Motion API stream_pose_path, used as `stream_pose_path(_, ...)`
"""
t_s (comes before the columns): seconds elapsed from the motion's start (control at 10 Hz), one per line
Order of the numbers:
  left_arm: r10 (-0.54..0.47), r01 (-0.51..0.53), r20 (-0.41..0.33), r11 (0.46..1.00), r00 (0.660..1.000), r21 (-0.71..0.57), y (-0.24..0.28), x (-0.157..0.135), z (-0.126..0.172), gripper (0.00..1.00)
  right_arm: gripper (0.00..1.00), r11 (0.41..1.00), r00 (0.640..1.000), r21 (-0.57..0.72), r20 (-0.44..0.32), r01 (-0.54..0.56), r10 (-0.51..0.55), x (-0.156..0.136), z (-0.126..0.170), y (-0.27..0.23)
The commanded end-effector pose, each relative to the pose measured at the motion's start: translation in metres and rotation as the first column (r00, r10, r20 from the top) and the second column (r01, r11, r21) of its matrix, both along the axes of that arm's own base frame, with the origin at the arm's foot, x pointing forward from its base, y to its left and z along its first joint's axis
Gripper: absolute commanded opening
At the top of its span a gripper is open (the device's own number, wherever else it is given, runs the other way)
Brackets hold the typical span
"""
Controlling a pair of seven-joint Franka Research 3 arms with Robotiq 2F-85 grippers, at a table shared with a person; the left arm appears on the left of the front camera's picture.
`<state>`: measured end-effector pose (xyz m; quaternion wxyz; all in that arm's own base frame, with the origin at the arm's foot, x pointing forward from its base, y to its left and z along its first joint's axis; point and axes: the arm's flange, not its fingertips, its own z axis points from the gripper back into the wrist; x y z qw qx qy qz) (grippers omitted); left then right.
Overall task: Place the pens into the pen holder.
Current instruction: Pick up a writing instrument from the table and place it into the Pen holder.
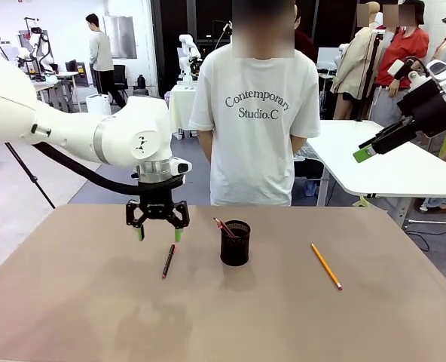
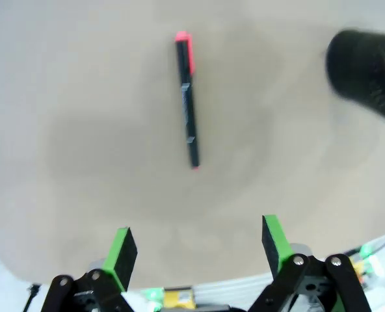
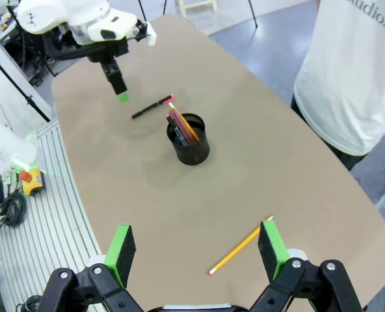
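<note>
Left hand (image 1: 159,235): released, empty; it points straight down and hangs over the surface (image 1: 72,317), close to the black pen (image 1: 168,262); whether it is centred over the pen I cannot tell. I judge this a pre-grasp posture; a vertical approach lets the pads (image 2: 122,250) straddle a thin stick lying flat. In the left wrist view the pen runs roughly square to the line joining the pads, so the jaws would close across its width, not along it.

Right hand (image 1: 365,153): released, empty; held high and well off to the right, away from the surface. I take this as a parked pose; it keeps the middle free for the left arm and gives its wrist camera an overview.

Holder (image 1: 235,243): upright near the middle of the surface, just right of the black pen but apart from it. A pinkish pen (image 1: 223,226) stands in it, leaning on the rim toward the left hand; the right wrist view shows more than one stick inside, and I cannot count them surely.

Pencil (image 1: 326,266): flat on the surface, well right of the holder, on the right arm's side.

Remaining, by my reckoning: black pen and pencil. Next move: centre the left hand on the pen's barrel, then lower it. Risks: the pen rolls away; the pads strike the surface.
</note>
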<state>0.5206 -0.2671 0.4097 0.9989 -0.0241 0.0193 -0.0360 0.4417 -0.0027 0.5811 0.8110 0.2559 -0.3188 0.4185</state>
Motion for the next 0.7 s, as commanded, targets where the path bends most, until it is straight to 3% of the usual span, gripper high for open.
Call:
stream_pose_path(0.0,0.095,-0.090,0.092,0.995,0.991,-0.051,0.010,-0.002,-0.010,1.00,1.00,1.000,1.000,0.009,0.007,-0.004,0.004,0.001,0.001,0.001)
stream_pose_path(0.1,0.089,-0.083,0.124,0.995,0.988,-0.049,0.008,-0.003,-0.018,1.00,1.00,1.000,1.000,0.009,0.007,-0.004,0.004,0.001,0.001,0.001)
stream_pose_path(0.3,-0.074,0.079,0.166,0.997,0.983,-0.025,0.004,-0.004,-0.034,1.00,1.00,1.000,1.000,0.009,0.007,-0.004,0.004,0.001,0.001,0.001)
stream_pose_path(0.5,-0.141,0.148,0.179,0.989,0.974,-0.024,-0.003,-0.002,-0.048,1.00,1.00,1.000,1.000,0.009,0.007,-0.004,0.004,0.001,0.001,0.001)
stream_pose_path(0.6,-0.050,0.057,0.149,0.998,0.988,-0.041,-0.002,-0.002,-0.034,1.00,1.00,1.000,1.000,0.009,0.007,-0.004,0.004,0.001,0.001,0.001)
